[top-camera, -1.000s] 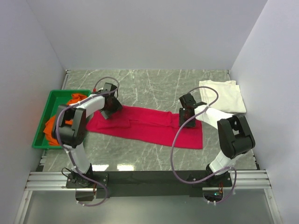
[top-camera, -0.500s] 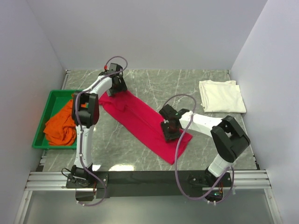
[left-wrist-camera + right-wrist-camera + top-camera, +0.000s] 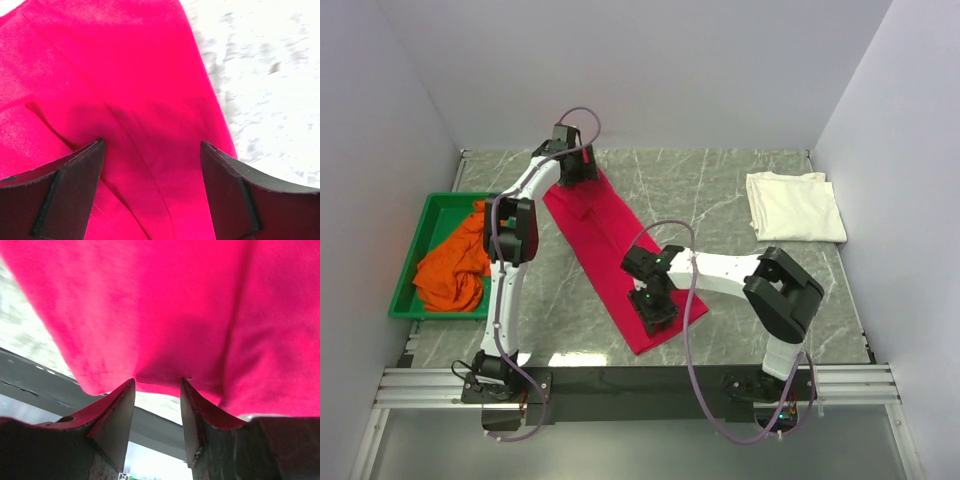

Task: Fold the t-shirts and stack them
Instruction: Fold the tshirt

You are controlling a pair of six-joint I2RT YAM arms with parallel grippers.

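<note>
Bright even light; soft shadow on crimson t-shirt (image 3: 150, 120), bkgd overexposed.

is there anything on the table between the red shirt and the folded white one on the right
Nothing visible does. Between the crimson t-shirt and the folded cream t-shirt, the top view shows only bare marble table. The right arm reaches across nearer the front, with the right gripper at the crimson shirt's near end.
</note>
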